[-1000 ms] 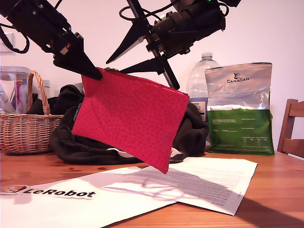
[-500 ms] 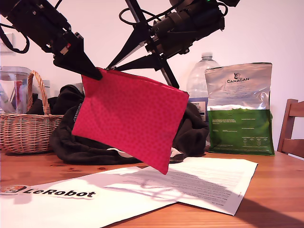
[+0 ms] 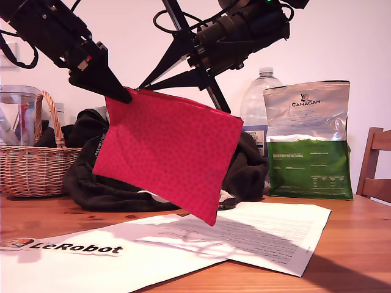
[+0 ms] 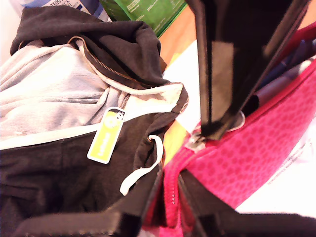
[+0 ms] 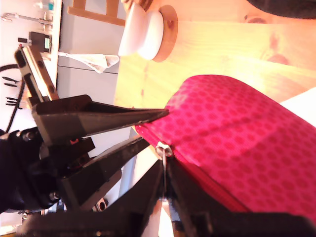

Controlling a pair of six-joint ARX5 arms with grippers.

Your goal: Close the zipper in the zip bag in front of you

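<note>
- You are mid-way through the closing step. The zip bag (image 3: 165, 152) hangs tilted in the air above the wooden table (image 3: 360, 244), in front of the dark hoodie (image 4: 74, 163).
- My first gripper (image 3: 125, 94) is clamped tight on the bag's upper corner at the exterior view's left, anchoring the zipper (image 3: 183, 101) end.
- My second gripper (image 5: 164, 163) has its jaws drawn narrow onto the silver pull tab (image 5: 163, 148) and appears to pinch it. The tab sits near the anchored corner.
- The pictures do not show clearly how much of the zipper is shut.
- The next move calls for a steady pull along the zipper line. Keep the fabric taut between both grippers, or the tab may slip.
</note>
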